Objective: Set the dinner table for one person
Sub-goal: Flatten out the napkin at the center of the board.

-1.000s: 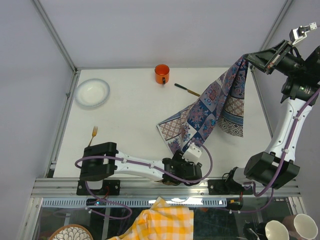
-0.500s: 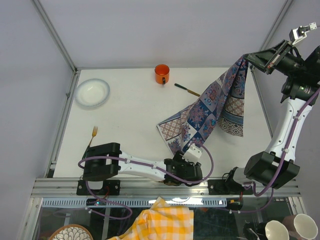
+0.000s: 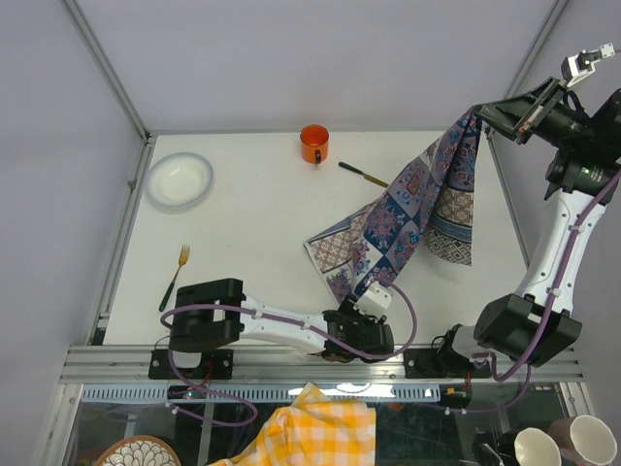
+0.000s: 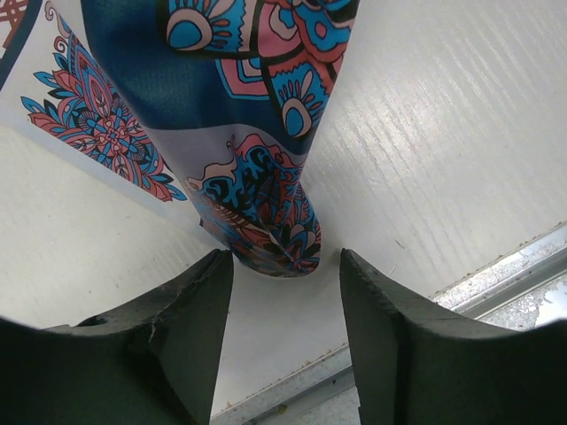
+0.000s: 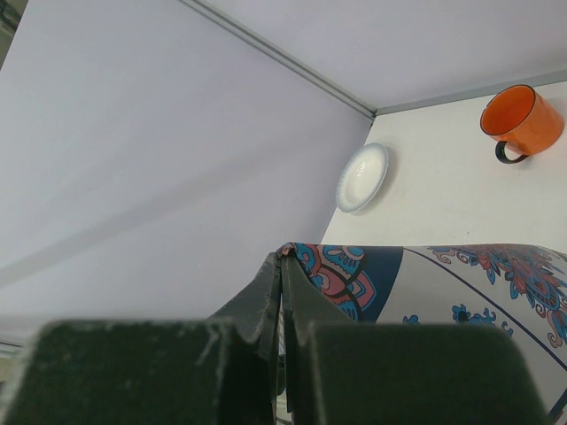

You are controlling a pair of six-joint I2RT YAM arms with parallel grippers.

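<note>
A blue-and-purple patterned cloth (image 3: 417,209) hangs over the right side of the white dinner table (image 3: 252,223). My right gripper (image 3: 482,114) holds it up high, shut on its top corner (image 5: 282,258). The cloth's lower end rests on the tabletop. My left gripper (image 4: 285,266) is low by the near edge, open. The cloth's folded bottom corner (image 4: 266,235) lies just at its fingertips, touching neither finger. In the top view the left gripper (image 3: 357,303) sits right under the cloth's lower tip.
An orange mug (image 3: 313,144) stands at the back, with a dark-handled utensil (image 3: 364,175) beside it. At the back left is a white bowl (image 3: 179,180). A fork (image 3: 175,276) lies front left. The aluminium frame rail (image 4: 505,279) runs just in front of the left gripper.
The left arm has shifted slightly right and toward the near edge, uncovering the fork's handle. The right arm and the hanging cloth have not moved.
</note>
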